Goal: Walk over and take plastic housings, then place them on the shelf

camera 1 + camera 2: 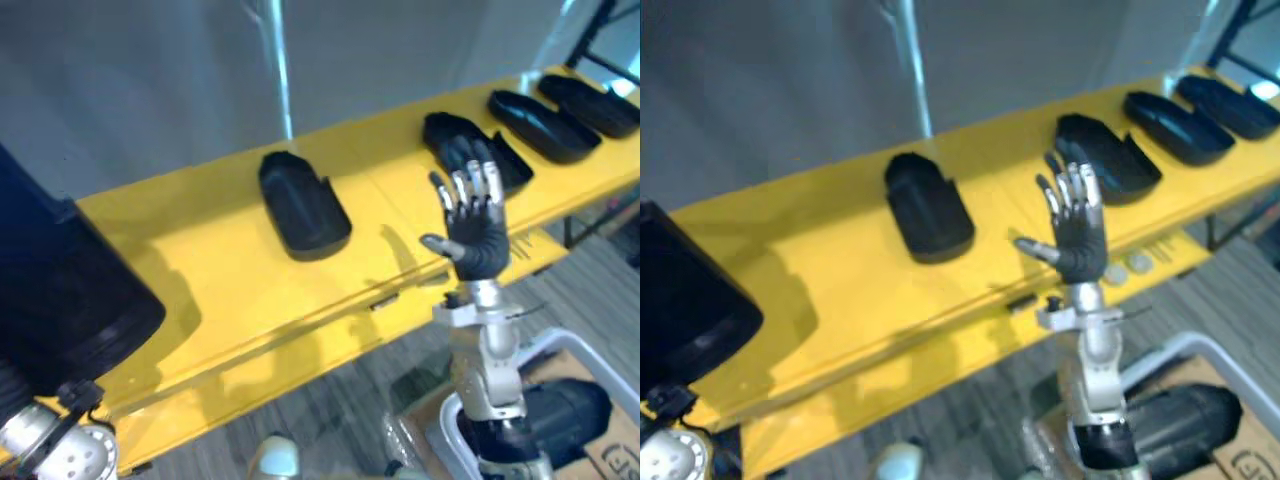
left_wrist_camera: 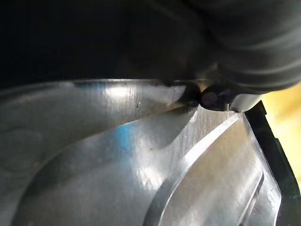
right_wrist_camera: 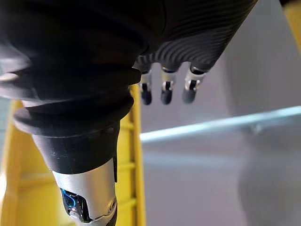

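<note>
Right robot hand [image 1: 478, 240] is up in front of the yellow shelf [image 1: 220, 270], fingers straight and apart, holding nothing. Four black housings [image 1: 303, 205] sit along the shelf. A big dark housing [image 1: 60, 300] is up against the left robot hand [image 2: 249, 52], can't tell its grip

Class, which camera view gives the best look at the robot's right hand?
The left eye view: the right hand shows whole, fingers straight, above the yellow shelf. The right eye view shows much the same; the right wrist view catches its ribbed cover and fingertips.
</note>
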Available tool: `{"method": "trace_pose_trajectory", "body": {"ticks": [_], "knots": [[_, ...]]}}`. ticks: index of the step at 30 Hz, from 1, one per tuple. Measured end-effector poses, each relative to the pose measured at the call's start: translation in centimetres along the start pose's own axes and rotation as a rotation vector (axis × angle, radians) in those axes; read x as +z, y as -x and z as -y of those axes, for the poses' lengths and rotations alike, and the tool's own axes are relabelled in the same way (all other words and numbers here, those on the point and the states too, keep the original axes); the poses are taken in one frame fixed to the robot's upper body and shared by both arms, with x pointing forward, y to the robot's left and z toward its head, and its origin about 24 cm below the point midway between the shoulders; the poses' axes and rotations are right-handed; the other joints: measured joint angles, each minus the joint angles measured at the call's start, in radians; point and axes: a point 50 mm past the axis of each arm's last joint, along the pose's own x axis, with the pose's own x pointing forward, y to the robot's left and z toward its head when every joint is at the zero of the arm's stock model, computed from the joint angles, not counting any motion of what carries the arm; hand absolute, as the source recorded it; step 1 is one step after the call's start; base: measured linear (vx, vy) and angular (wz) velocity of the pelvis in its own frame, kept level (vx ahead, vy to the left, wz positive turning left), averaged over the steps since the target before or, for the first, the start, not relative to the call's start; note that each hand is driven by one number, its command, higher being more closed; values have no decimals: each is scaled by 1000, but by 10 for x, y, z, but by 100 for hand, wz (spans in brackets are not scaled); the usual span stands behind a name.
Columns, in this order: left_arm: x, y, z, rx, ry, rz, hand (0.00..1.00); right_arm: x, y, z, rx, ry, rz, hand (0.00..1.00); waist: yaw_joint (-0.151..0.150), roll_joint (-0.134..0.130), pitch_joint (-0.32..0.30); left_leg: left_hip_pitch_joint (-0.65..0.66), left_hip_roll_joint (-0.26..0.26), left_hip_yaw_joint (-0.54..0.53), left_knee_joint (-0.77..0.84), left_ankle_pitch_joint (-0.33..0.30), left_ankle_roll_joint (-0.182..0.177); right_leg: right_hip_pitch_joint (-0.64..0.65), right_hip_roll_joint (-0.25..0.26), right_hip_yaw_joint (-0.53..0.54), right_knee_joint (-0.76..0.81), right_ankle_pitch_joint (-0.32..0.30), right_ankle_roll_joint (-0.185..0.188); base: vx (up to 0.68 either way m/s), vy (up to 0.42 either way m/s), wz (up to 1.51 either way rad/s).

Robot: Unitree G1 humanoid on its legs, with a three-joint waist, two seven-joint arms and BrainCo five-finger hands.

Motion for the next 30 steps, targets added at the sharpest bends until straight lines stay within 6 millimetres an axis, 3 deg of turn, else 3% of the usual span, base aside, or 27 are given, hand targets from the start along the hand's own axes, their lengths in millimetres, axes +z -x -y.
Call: {"method": "trace_pose_trajectory", "body": {"ticks": [2, 3, 4, 7, 14, 19, 21, 25, 30], "knots": [[0, 0, 1, -26, -3, 0, 100, 0, 2, 3, -27, 5, -6, 0, -14, -5, -15, -45, 21, 59, -3, 24, 27, 11, -16, -63, -4, 0, 1, -30, 10, 98], [1, 0, 2, -39, 2, 2, 100, 0, 3, 5, -39, 10, -12, 0, -24, -6, -18, -52, 32, 90, -14, 52, 18, 16, -22, -85, -2, 1, 1, -23, 20, 91], [2, 0, 2, -56, 3, 9, 100, -2, 5, 5, -43, 9, -28, 0, -17, -11, -21, -49, 21, 93, -38, 80, 2, 18, -35, -97, -1, 2, 3, -10, 51, 57], [9, -3, 6, -96, 17, 38, 100, -8, 15, 6, -34, 2, -89, 0, -5, -38, -38, -45, -19, 89, -100, 130, 13, 13, -74, -107, -1, 4, 6, 15, 70, 31], [10, -7, 26, -269, 118, 6, 100, -8, 19, 13, -35, -13, -95, 0, -27, -44, -44, -10, -32, 99, -192, 198, 15, 14, -93, -106, -1, 15, 19, -21, 14, 8], [-19, -1, 61, -490, 146, -163, 100, -5, 15, 17, 24, 24, -103, 0, -53, -34, -46, 5, 6, 238, -238, 231, 22, -14, -91, -70, 2, 23, 19, -79, 0, -14], [-36, 0, 73, -526, 169, -271, 100, -3, 8, 18, 51, 38, -103, 0, -57, -25, -37, 0, 10, 264, -247, 242, 22, -45, -87, -42, 3, 31, 17, -70, 17, -36], [-64, 3, 113, -610, 202, -479, 100, 3, -3, 24, 79, 83, -93, 0, -98, -10, -7, -14, 15, 282, -248, 264, 16, -86, -83, -18, 9, 46, 27, -42, 2, -17], [-88, -9, 140, -644, 154, -609, 100, 10, -12, 31, 96, 125, -85, 0, -131, -9, 12, -11, 22, 314, -250, 268, 13, -115, -78, 20, 20, 48, 26, -5, -6, -18]]}}
